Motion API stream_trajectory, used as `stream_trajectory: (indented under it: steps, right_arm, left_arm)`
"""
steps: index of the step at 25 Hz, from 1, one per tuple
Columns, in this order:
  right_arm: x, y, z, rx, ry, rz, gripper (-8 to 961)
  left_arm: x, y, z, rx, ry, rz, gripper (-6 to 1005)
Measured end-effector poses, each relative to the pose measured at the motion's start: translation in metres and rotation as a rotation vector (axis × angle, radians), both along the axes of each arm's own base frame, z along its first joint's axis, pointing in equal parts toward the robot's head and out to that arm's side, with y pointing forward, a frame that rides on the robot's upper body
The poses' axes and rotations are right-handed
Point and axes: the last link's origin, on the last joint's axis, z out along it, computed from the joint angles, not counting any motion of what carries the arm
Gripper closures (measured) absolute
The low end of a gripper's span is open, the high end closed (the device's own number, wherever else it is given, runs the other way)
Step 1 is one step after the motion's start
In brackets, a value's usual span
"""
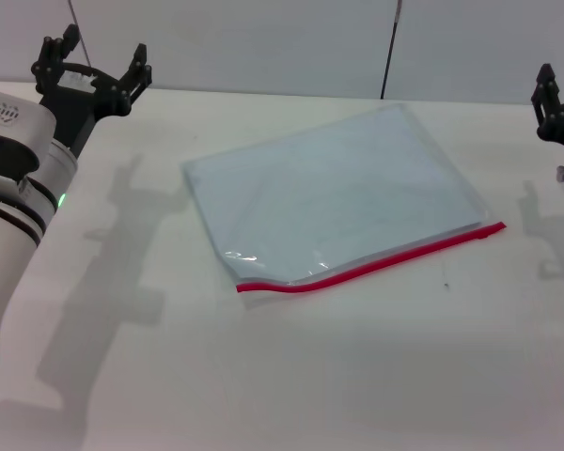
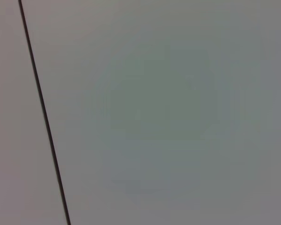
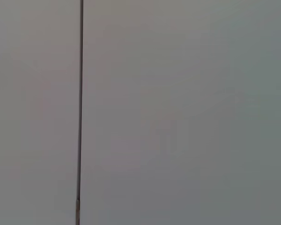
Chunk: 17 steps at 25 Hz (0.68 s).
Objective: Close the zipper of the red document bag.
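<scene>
Head view shows the red document bag lying flat on the white tabletop, turned at an angle. Its zipper runs along the bag's near long edge, bulging and wavy toward the bag's left corner. Left claw hovers well apart from the bag, beyond its far left corner, fingers spread apart. Right claw sits off the bag's right side, cut by the frame edge; its fingers are partly apart. Both wrist views show only a pale wall with a thin dark line.
</scene>
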Motion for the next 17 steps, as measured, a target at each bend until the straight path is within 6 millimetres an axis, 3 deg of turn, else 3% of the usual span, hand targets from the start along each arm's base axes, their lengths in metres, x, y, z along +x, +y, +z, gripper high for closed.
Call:
stream_trajectory:
  steps: [17]
  right_arm:
    - [0.0028,-0.0002,0.0005,-0.002,-0.007,-0.006,464]
  left_arm:
    - [-0.0023,0.0004,-0.0016,-0.006,0.009,0.008,109]
